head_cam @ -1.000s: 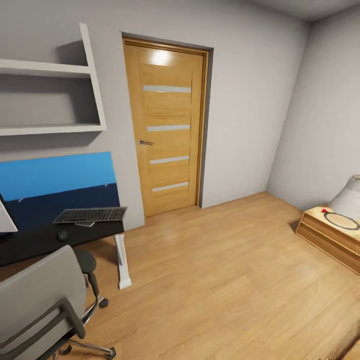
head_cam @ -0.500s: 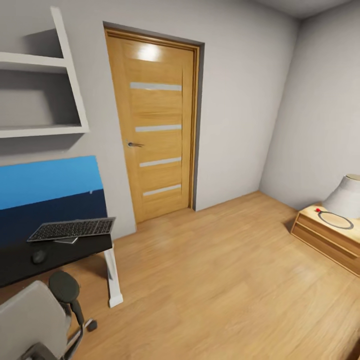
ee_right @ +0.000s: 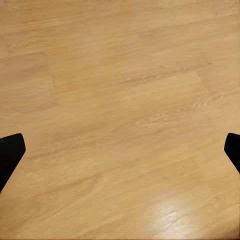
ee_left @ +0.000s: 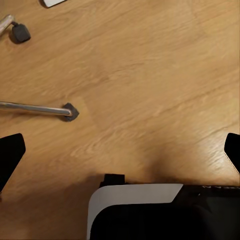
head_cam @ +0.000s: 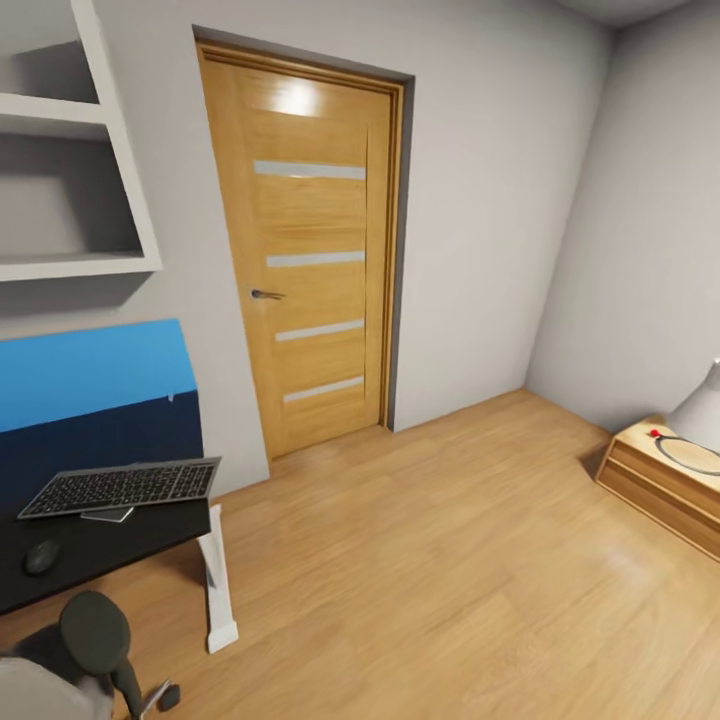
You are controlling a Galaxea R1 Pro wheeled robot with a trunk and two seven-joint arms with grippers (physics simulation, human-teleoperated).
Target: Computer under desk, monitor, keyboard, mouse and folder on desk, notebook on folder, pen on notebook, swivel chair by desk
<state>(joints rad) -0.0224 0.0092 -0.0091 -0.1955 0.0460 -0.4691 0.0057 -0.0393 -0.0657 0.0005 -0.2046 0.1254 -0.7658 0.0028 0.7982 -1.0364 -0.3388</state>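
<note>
At the lower left of the head view stands the desk [head_cam: 130,545], with a glossy black top and a blue back panel [head_cam: 90,375]. The silver-grey keyboard [head_cam: 120,487] lies near the desk's right end, over a thin grey flat item. The small black mouse [head_cam: 42,556] sits in front of it. A black armrest [head_cam: 95,635] and a grey corner of the swivel chair [head_cam: 40,695] show in the bottom left corner. My left gripper [ee_left: 120,150] is open over the floor, near the chair's chrome base leg [ee_left: 35,107] and a castor [ee_left: 20,32]. My right gripper [ee_right: 120,150] is open above bare wooden floor.
A closed wooden door [head_cam: 305,250] is straight ahead in the grey wall. White wall shelves [head_cam: 70,180] hang above the desk. A low wooden cabinet [head_cam: 660,480] with a ring-shaped object on top stands at the right wall. Wooden floor [head_cam: 450,560] spreads between desk and cabinet.
The whole head view has shifted. Desk, keyboard, mouse and chair now sit further left and lower in the picture, and the chair is mostly cut off. The camera moved, not the things.
</note>
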